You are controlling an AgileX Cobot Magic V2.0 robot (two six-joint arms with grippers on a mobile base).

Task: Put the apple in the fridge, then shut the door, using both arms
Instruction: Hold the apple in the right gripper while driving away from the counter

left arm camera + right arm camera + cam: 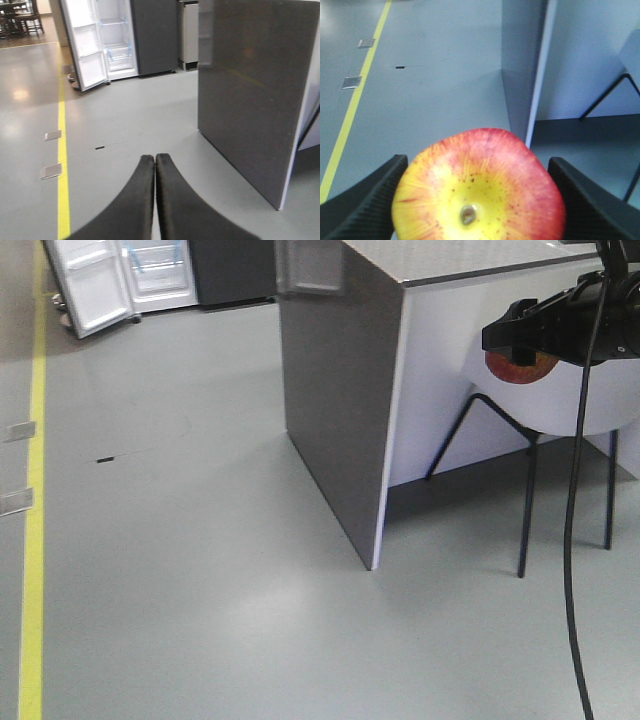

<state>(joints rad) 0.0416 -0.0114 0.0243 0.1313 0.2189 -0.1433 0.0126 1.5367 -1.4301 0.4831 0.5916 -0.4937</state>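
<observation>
Facing front, the right hand (pixel 520 340) grips the apple (pixel 520 370) beside a grey bench (pixel 340 390); the fridge (pixel 160 270) stands far off, its door (pixel 90 285) open. Left wrist view: the left hand (pixel 155 167) is pressed together, holding nothing. Right wrist view: the apple sits clamped between both fingers (pixel 365 205).

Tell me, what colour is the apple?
The apple is red around a yellow middle; right wrist view.

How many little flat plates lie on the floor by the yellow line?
2: the farther plate, the nearer plate, both beside the yellow line. Others may lie out of view.
</observation>
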